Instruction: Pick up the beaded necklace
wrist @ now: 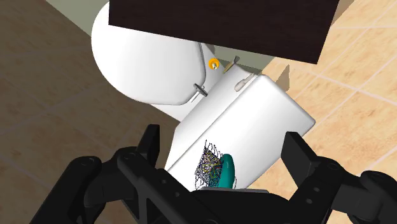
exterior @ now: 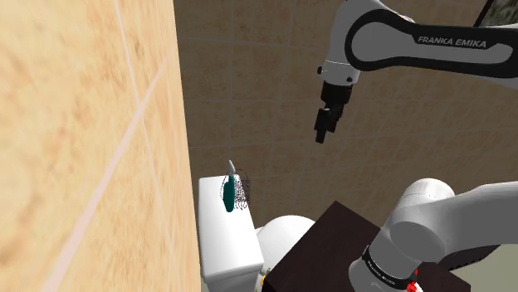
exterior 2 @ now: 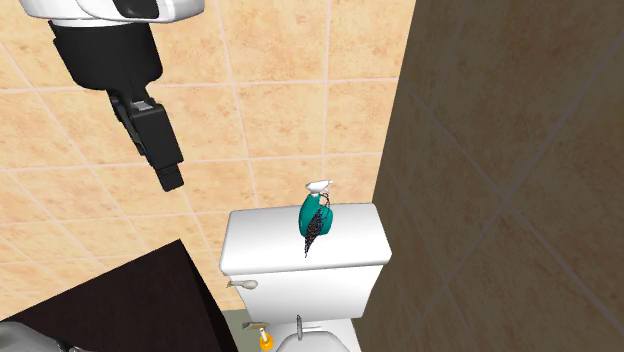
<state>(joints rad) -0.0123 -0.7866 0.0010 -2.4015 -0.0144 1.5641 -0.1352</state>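
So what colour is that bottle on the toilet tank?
Teal bottle, white top; clearest in the second exterior view.

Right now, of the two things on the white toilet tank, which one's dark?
The black beaded necklace, a netlike strand draped against the teal bottle with a white top, which stands upright on the tank lid.

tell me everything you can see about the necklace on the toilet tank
The necklace is a bunched tangle of fine dark beads with a few pale glints. It hangs draped down the side of a teal bottle with a white top, which stands on the white toilet tank lid, near its middle. Its lower end seems to rest on the lid. Nothing else touches it.
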